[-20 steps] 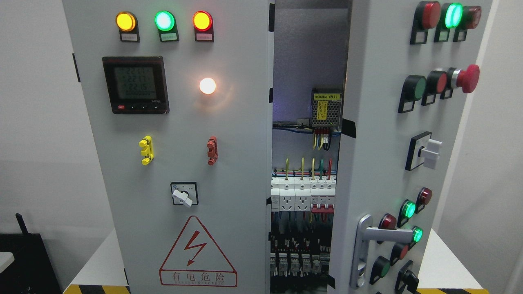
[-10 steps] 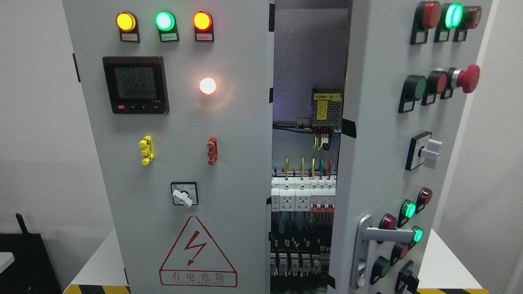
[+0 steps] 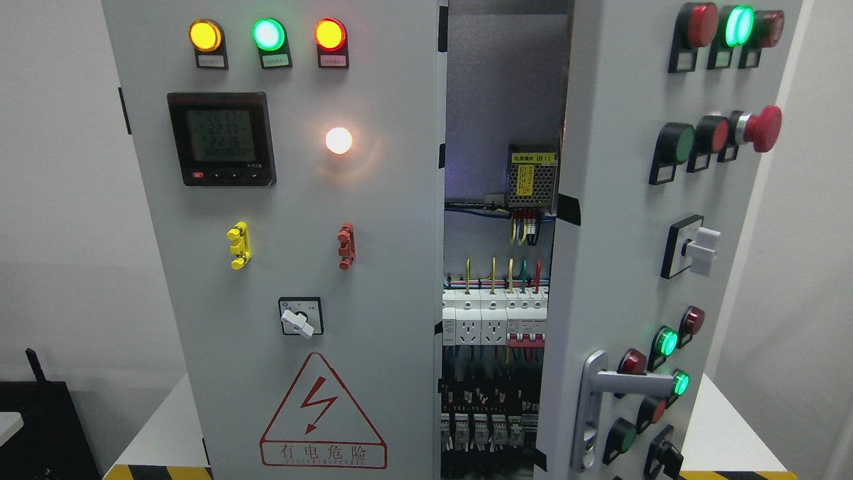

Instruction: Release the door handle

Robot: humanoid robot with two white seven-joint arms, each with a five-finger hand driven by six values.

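Note:
A grey electrical cabinet fills the head view. Its right door (image 3: pixel 620 253) stands swung partly open toward me. The silver lever door handle (image 3: pixel 626 383) sits at that door's lower left, horizontal, with nothing touching it. Through the gap between the doors I see wiring, white breakers (image 3: pixel 493 313) and a small power supply (image 3: pixel 532 176). Neither of my hands nor any arm appears in the picture.
The closed left door (image 3: pixel 293 253) carries three lit lamps, a digital meter (image 3: pixel 221 139), a rotary switch (image 3: pixel 300 317) and a red warning triangle. The open door bears push buttons and a red emergency stop (image 3: pixel 763 128). The cabinet stands on a white table (image 3: pixel 720 433); black equipment sits at lower left.

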